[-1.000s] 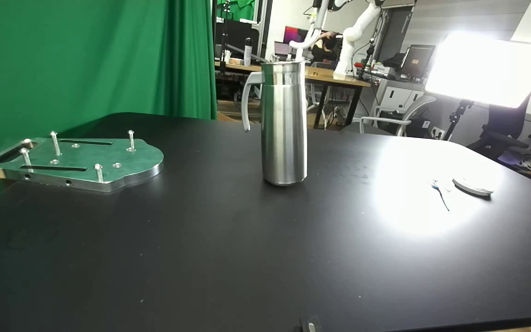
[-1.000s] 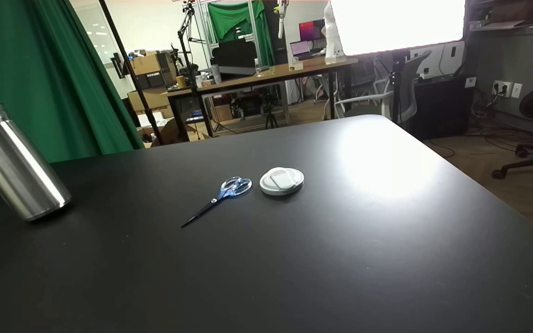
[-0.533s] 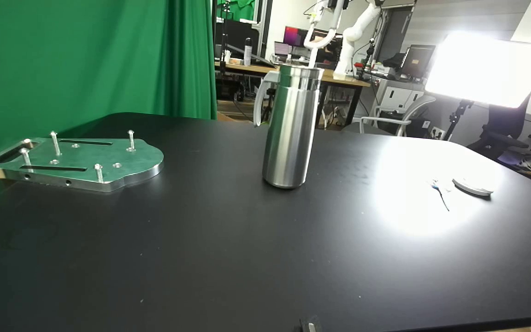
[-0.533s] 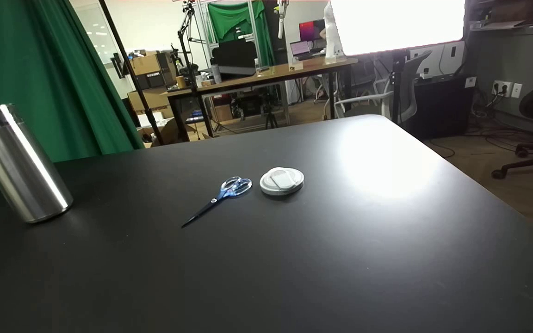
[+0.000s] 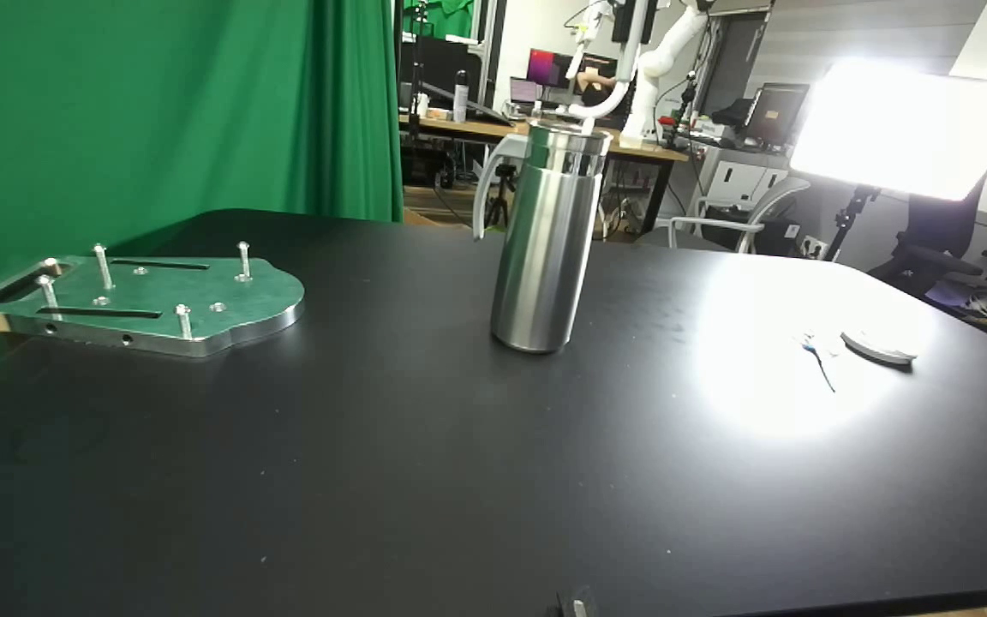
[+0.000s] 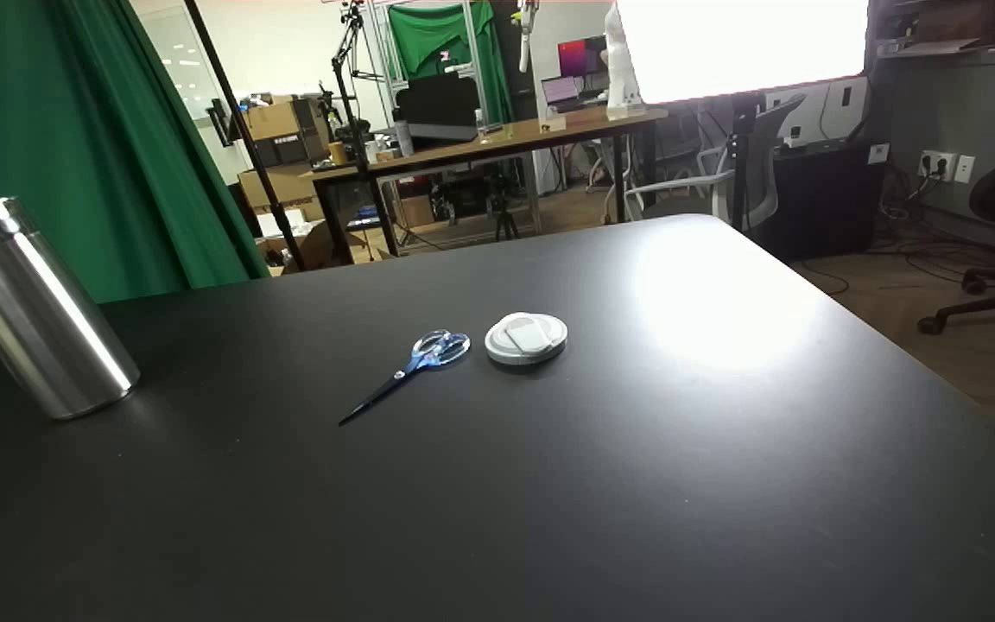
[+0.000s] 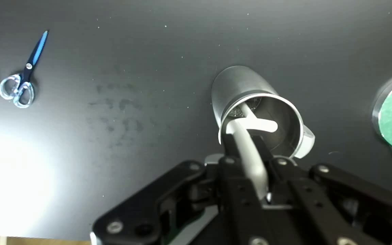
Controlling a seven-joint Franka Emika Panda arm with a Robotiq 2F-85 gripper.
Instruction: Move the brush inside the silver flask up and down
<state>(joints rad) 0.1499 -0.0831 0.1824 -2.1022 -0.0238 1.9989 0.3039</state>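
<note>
The silver flask [image 5: 545, 257] stands on the black table and leans to the right in an exterior view. It is partly cut off at the left edge in an exterior view [image 6: 44, 320]. In the wrist view its open mouth faces up toward the camera [image 7: 235, 80]. The white brush [image 7: 255, 124] has its stem down inside the flask; its head is hidden. Its curved handle part [image 5: 605, 107] is at the rim. My gripper [image 7: 245, 141] is shut on the white handle, just above the mouth. The black fingers [image 5: 633, 24] show at the top edge in an exterior view.
A green plate with metal pegs [image 5: 142, 296] lies left of the flask in an exterior view. Blue-handled scissors [image 6: 411, 364] and a round white lid [image 6: 525, 339] lie on the table [image 6: 549, 484]. A bright lamp panel [image 5: 913, 128] glares off the tabletop.
The flask went from upright to leaning right in an exterior view, its base shifting slightly. The brush and gripper moved right, and the brush's curved part came down to the flask's rim.
</note>
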